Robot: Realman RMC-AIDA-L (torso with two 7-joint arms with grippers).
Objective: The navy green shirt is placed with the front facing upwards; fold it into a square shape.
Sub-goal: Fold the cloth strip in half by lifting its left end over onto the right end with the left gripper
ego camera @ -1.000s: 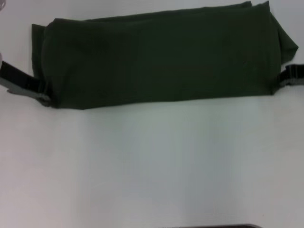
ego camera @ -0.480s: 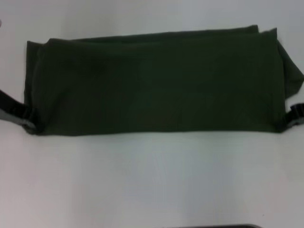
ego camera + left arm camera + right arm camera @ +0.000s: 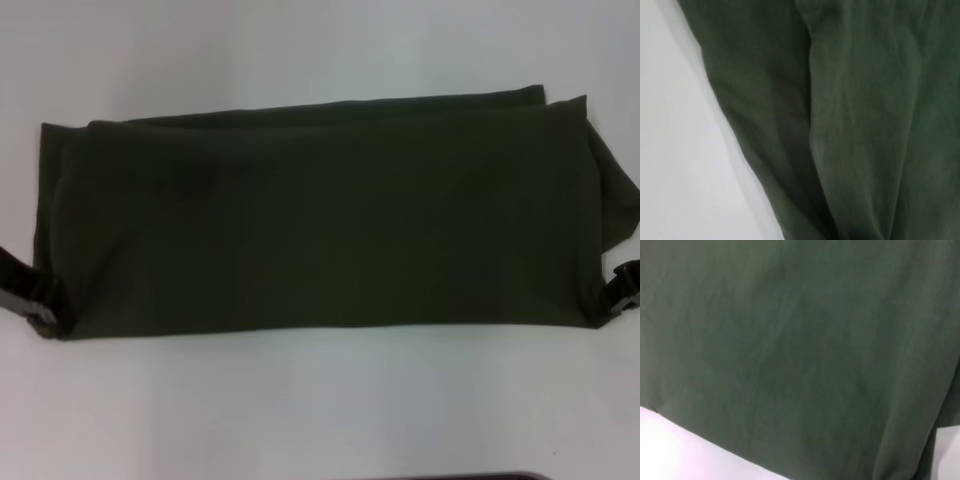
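Observation:
The navy green shirt [image 3: 320, 220] lies across the white table as a long, wide band with its plain dark side up; no lettering shows. My left gripper [image 3: 45, 318] is at the band's near left corner, shut on the cloth. At the near right corner my right gripper [image 3: 612, 305] is also shut on the fabric. A sleeve or loose flap sticks out past the right end. The left wrist view is filled with creased green shirt fabric [image 3: 865, 125] beside bare table. Flat green shirt cloth [image 3: 800, 340] fills the right wrist view.
White table top [image 3: 320, 410] stretches between the shirt's near edge and me. A thin dark strip [image 3: 450, 476] shows at the very bottom edge of the head view. More table shows beyond the shirt.
Both grippers have pulled the shirt's near edge toward me across the table. The band now looks wider, and both grippers sit lower in the head view.

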